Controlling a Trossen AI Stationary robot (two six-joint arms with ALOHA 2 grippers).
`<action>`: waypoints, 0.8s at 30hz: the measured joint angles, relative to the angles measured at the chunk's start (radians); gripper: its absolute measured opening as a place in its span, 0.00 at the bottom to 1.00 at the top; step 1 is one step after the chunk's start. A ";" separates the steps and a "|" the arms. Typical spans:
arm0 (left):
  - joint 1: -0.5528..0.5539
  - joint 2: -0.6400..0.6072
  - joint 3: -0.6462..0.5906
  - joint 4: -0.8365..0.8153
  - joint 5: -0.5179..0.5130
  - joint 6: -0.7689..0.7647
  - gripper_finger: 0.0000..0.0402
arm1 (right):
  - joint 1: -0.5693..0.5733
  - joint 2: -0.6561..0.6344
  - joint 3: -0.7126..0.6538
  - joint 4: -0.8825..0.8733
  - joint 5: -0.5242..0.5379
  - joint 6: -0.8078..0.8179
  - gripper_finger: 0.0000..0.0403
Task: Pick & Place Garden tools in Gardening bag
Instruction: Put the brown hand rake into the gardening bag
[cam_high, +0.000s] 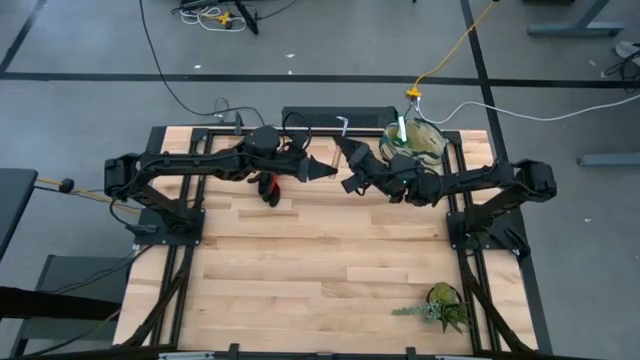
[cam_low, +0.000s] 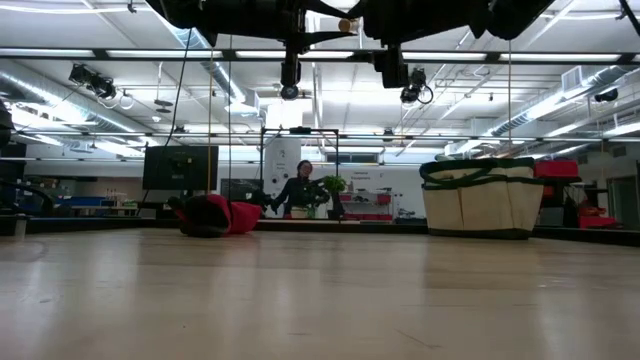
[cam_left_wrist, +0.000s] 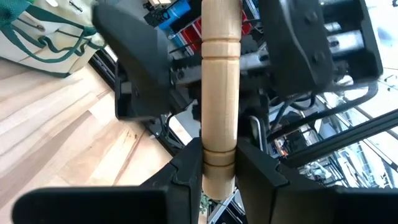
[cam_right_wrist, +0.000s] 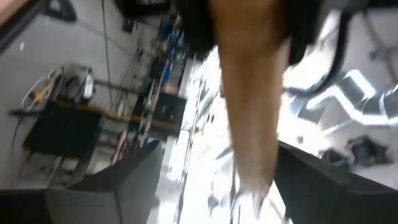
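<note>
My left gripper (cam_high: 322, 170) is shut on a wooden tool handle (cam_left_wrist: 221, 81), high above the middle of the table's far half. Its metal head shows in the high view. My right gripper (cam_high: 348, 165) faces it, open, with its fingers (cam_left_wrist: 140, 68) on either side of the handle and not touching it. The handle also shows blurred in the right wrist view (cam_right_wrist: 249, 93). The red-and-black gloves (cam_high: 268, 187) lie on the table under my left arm. The beige gardening bag with green trim (cam_high: 415, 140) stands upright at the far right. My left gripper pinches the wooden handle between its two fingers, by a grooved ring (cam_left_wrist: 219, 146). The fingers come level from the table's left. The handle lies crosswise between them. The tool is lifted clear of the table.
A leafy green plant (cam_high: 445, 305) lies near the table's front right corner. The gloves (cam_low: 215, 215) and the bag (cam_low: 490, 195) show far back in the low view. A person stands in the room beyond the table. The near half of the wooden table (cam_high: 300, 290) is bare but for the plant.
</note>
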 joint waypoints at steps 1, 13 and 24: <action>0.000 0.000 0.000 0.000 0.000 0.000 0.22 | 0.002 0.000 0.000 0.007 0.028 -0.002 0.74; 0.000 0.000 0.000 0.028 -0.003 -0.005 0.22 | 0.050 -0.001 0.000 0.018 0.029 -0.018 0.74; -0.005 0.000 0.000 0.028 0.010 -0.011 0.22 | 0.046 -0.001 -0.001 0.016 0.032 -0.072 0.64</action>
